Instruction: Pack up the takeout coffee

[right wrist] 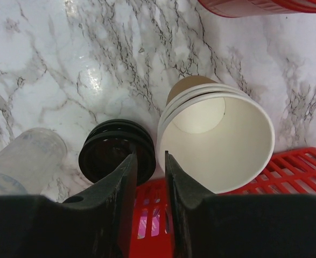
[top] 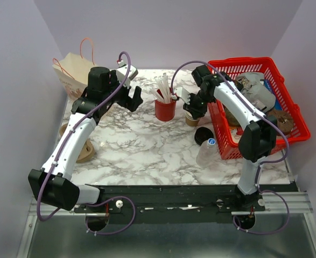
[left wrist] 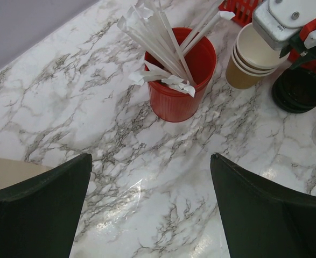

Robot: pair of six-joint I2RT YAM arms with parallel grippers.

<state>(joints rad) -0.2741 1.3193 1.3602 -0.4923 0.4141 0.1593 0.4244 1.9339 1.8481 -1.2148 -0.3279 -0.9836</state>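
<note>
No tan cup with a black lid shows in any view; the takeout coffee is hidden or out of view. A stack of lidless tan cups [top: 191, 120] [left wrist: 250, 60] [right wrist: 218, 141], white inside, stands beside the red basket. My right gripper [top: 193, 106] [right wrist: 151, 156] hovers just over the stack's rim, its fingers nearly together with only a narrow slit and nothing between them. Loose black lids [top: 203, 135] [left wrist: 299, 90] [right wrist: 113, 153] lie next to the stack. My left gripper [top: 131, 99] [left wrist: 149, 161] is open above bare marble, short of the red cup [top: 165, 110] [left wrist: 182, 80] full of wrapped straws.
The red basket [top: 244, 62] [right wrist: 303, 161] at the right holds several items. A clear plastic bottle [top: 208, 150] [right wrist: 23, 161] lies on its side near the lids. A paper bag [top: 74, 72] with handles stands at the back left. A tan disc-shaped object [top: 86, 151] sits under the left arm.
</note>
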